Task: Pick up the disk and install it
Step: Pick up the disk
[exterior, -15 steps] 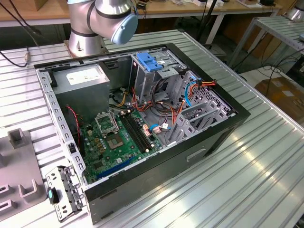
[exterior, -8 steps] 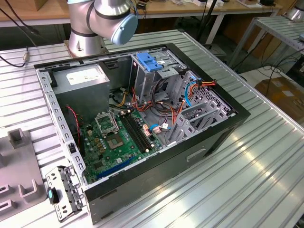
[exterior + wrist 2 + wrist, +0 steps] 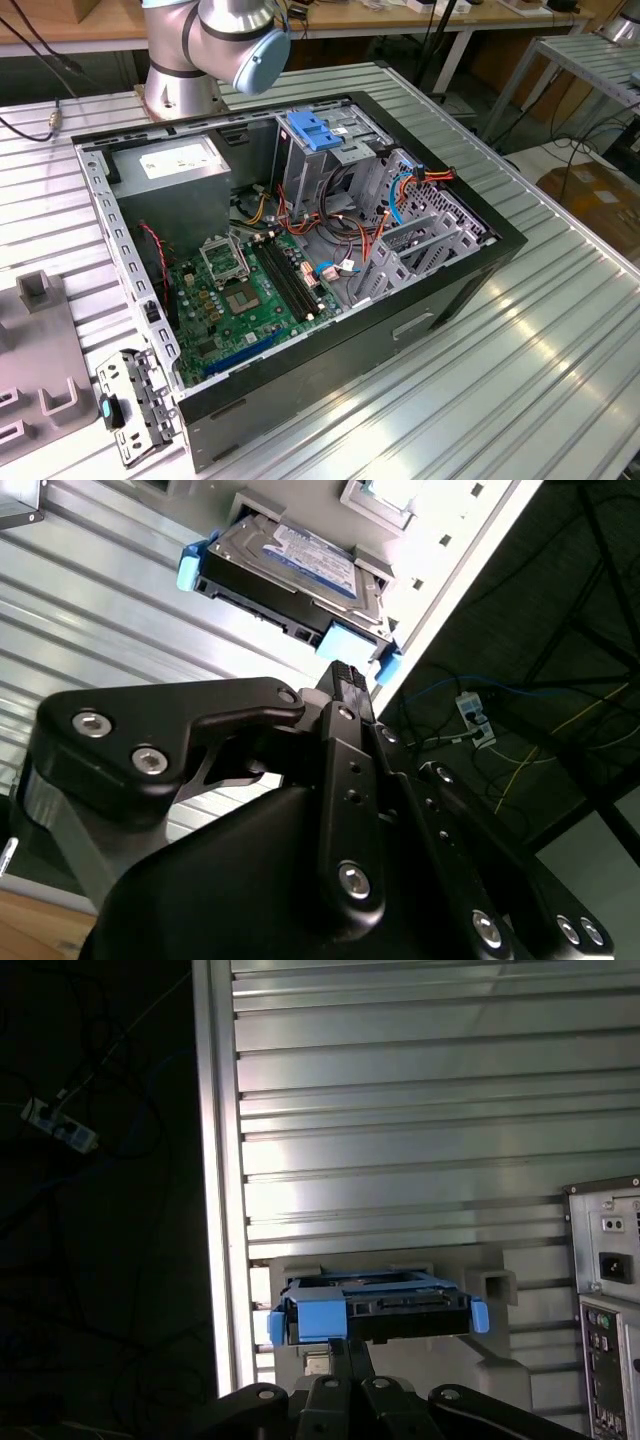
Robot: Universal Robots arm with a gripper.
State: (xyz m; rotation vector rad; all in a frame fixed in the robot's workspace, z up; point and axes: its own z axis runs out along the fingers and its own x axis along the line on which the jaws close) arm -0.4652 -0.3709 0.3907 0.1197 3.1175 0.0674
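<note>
The disk (image 3: 300, 560), a dark flat drive with a white-and-blue label and blue side rails, rests in a grey holder (image 3: 490, 1285) on the ribbed table, close to the table's edge. In the first wrist view the disk (image 3: 385, 1310) shows end-on. My gripper (image 3: 345, 672) is shut, its two fingers pressed together. The tips (image 3: 348, 1345) hover well above the disk's blue rail end. No grasp of the disk shows.
An open computer case (image 3: 400, 330) lies on the table with its motherboard, cables and a grey drive cage (image 3: 420, 240) exposed. A blue latch piece (image 3: 315, 130) sits at the case's far side. The arm's base (image 3: 180, 70) stands behind it. A grey fixture (image 3: 40, 340) lies at the exterior view's left.
</note>
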